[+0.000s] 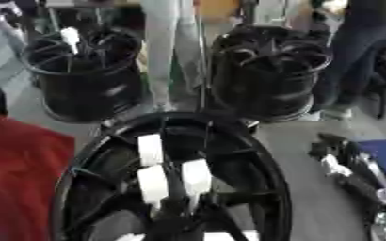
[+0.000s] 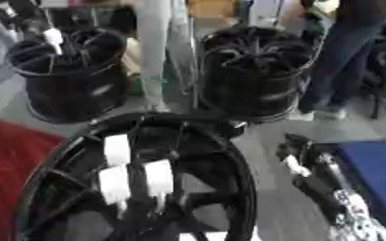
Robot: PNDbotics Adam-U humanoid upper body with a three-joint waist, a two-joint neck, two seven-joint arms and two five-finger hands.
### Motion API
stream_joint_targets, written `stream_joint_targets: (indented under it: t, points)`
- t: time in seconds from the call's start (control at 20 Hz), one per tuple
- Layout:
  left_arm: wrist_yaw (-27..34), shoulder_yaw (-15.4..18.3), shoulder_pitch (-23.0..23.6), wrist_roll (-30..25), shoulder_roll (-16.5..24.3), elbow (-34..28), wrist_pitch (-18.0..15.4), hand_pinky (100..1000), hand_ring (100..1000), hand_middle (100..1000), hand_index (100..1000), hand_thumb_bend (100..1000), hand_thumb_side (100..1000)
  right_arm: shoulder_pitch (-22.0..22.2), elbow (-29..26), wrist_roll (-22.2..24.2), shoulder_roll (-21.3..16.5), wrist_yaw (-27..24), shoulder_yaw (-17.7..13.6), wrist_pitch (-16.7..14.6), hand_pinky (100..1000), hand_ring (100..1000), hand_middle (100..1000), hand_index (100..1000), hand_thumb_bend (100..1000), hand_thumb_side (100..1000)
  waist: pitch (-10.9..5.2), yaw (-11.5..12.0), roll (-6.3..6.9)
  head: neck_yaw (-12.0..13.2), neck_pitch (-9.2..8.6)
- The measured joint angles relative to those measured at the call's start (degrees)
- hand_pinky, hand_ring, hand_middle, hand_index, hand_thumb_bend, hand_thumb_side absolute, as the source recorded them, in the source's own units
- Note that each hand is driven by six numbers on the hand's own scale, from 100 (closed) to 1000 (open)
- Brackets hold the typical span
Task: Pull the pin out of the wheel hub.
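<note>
Left eye view: hub [image 1: 176,188] right under me, white pins [image 1: 150,149] standing near its centre.
My right hand [image 1: 344,164] lies right of it, can't tell if it's open. Two wheels [image 1: 266,70] behind.

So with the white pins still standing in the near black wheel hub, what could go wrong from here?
1. Three white pins stand close together in the big black spoked wheel hub; a reaching hand might catch the wrong one.
2. The robot's black right hand lies off to the side, so it must reach across the rim and spokes.
</note>
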Motion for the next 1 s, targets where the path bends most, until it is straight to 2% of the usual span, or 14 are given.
stream_joint_targets:
  t: [0.2,0.35,0.45,0.75,1.0]
  points:
    - [1.44,0.06,-0.82,1.01,2.05,0.17,-0.68,712,549,488,714,504,516,0.12,-1.90,-0.71,-1.77,0.33,-0.06,-0.21,934,760,695,818,100,301,0.86,-0.49,0.09,1.61,3.48]
    - [2.49,0.07,-1.06,1.53,3.25,0.17,-1.08,713,549,487,713,502,517,0.28,-2.43,-1.25,-2.71,0.73,-0.34,-0.62,934,762,697,819,100,296,1.43,-0.82,0.20,1.47,5.74]
    - [2.99,0.06,-1.06,1.79,3.73,0.17,-1.26,713,549,487,713,502,517,0.25,-2.58,-1.48,-3.17,0.81,-0.36,-0.90,934,763,698,819,100,295,1.60,-0.98,0.30,0.89,6.55]
    - [3.88,0.06,-1.06,2.22,4.44,0.14,-1.51,712,548,486,713,502,517,0.10,-2.60,-1.38,-3.86,1.28,-0.35,-1.61,933,764,699,820,100,291,2.28,-1.49,0.30,-1.93,6.71]
    - [4.16,0.06,-1.11,2.24,4.89,0.12,-1.53,712,548,486,712,501,517,0.02,-2.60,-1.12,-4.45,1.43,-0.34,-2.20,933,764,699,820,100,287,2.64,-1.63,0.30,-2.27,5.93]
